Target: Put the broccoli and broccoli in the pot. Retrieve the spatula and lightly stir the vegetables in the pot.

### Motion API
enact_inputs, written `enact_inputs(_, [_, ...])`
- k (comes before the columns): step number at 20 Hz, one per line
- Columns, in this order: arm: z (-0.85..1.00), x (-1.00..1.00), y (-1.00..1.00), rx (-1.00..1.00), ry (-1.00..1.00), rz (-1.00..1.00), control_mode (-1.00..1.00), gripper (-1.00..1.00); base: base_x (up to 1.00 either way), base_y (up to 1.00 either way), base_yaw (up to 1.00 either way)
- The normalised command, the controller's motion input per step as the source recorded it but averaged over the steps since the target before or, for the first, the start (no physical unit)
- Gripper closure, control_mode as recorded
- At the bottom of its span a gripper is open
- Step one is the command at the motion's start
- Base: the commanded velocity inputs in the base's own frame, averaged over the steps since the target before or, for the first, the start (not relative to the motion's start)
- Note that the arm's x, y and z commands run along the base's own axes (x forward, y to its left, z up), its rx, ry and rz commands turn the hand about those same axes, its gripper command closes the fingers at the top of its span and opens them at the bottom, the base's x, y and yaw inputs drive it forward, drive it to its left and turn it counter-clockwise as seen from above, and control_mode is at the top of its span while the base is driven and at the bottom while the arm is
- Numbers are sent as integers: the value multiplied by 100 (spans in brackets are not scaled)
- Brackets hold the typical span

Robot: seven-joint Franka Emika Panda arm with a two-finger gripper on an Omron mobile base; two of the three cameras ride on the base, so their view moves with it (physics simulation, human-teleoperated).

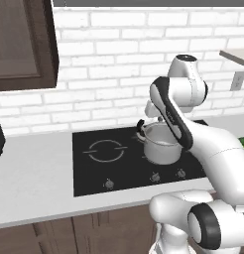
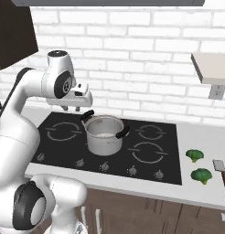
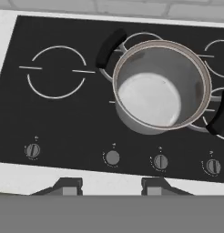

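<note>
- Pot (image 2: 104,135) stood upright on black cooktop (image 2: 64,151), mouth up, nothing visible inside, bare steel floor seen in hand view (image 3: 161,88)
- Pot handles ran along a diagonal: in right base view one black loop at about 10 o'clock of rim, other at about 4 o'clock; in hand view roughly 10 and 4 o'clock too
- Pot in left base view (image 1: 160,144) partly behind arm link
- Two broccoli florets on counter (image 2: 203,141) well apart from pot, off the cooktop's right edge: upper broccoli (image 2: 194,155), lower broccoli (image 2: 201,175), near each other, not touching, dark tops up
- Spatula (image 2: 222,176) just beside florets at their 3 o'clock, blade toward wall, handle running toward counter front, cut by frame edge
- Green bit at right edge of left base view, too small to tell which floret
- Open room: left burner ring (image 3: 57,71) bare, counter left of cooktop bare in left base view; knob row (image 3: 113,157) along cooktop front edge, brick wall (image 2: 132,55) close behind
- Gripper (image 2: 72,108) hung above cooktop at about 10 o'clock of pot in right base view, clear of the rim, pointing down
- Fingertips (image 3: 68,186) in hand view set wide apart, spread, holding nothing, touching nothing
</note>
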Motion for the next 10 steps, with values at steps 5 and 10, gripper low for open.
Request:
enact_inputs(5, [-17,-15,-1,-1,-1,0,-100,-100,0,0,0])
enact_inputs(10, [-43,-28,-3,-2,-2,0,-100,-100,0,0,0])
